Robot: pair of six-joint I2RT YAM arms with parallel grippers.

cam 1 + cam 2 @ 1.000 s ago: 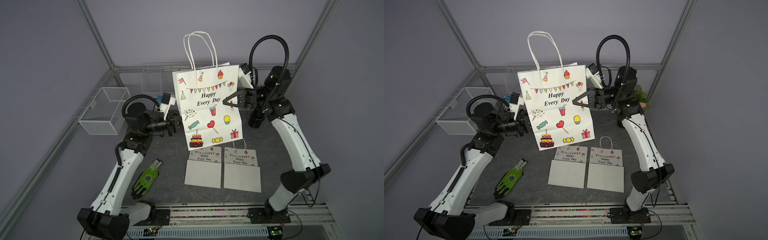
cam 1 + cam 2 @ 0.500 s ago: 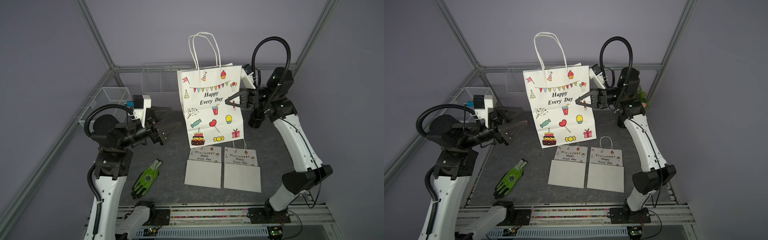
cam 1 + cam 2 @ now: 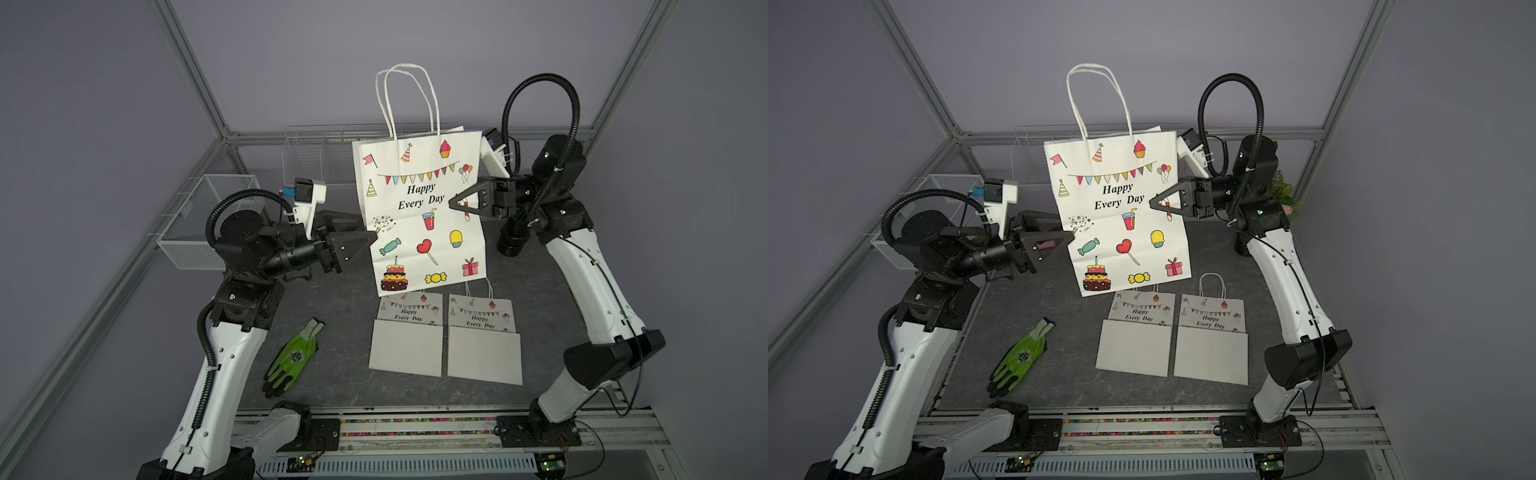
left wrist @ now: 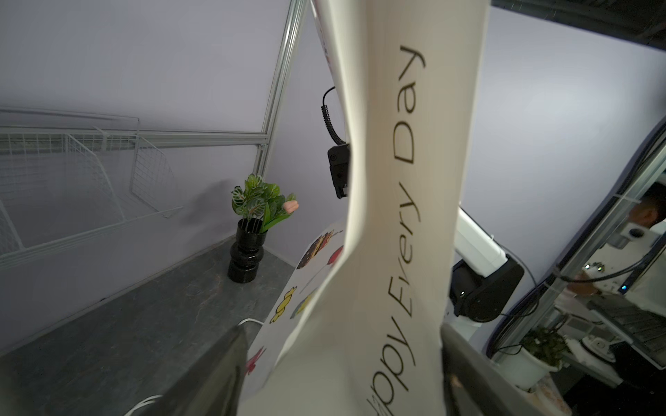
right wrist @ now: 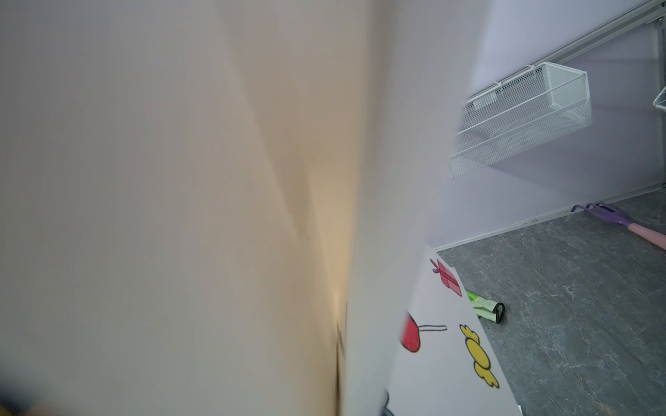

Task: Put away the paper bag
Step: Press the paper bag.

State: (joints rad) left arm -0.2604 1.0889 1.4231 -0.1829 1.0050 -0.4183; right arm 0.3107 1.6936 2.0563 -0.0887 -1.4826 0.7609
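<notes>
**Big paper bag held upright, right gripper clamped on it, left gripper open at its edge**

The paper bag [image 3: 419, 216] stands upright over the middle of the table [image 3: 332, 299], printed front toward the top cameras and handles up. Can't tell if its bottom edge touches the table.

The right gripper [image 3: 451, 203] is closed tight on the bag's right edge, about mid-height, beside the "Every Day" print. The right wrist view is mostly filled with blurred bag paper.

The left gripper [image 3: 365, 227] is at the bag's left edge with its jaws spread, gripping nothing. In the left wrist view the bag's side panel [image 4: 396, 252] sits between the two fingers [image 4: 216, 378]; contact isn't clear.

Two small folded bags [image 3: 406, 334] [image 3: 483, 340] lie flat side by side just in front of the big bag. A green glove [image 3: 293, 359] lies on the table near the left arm. A mesh basket [image 3: 208, 224] hangs on the left wall and a wire rack [image 3: 316, 162] on the back wall. A black vase with a plant [image 4: 248, 252] stands in the far right corner.
</notes>
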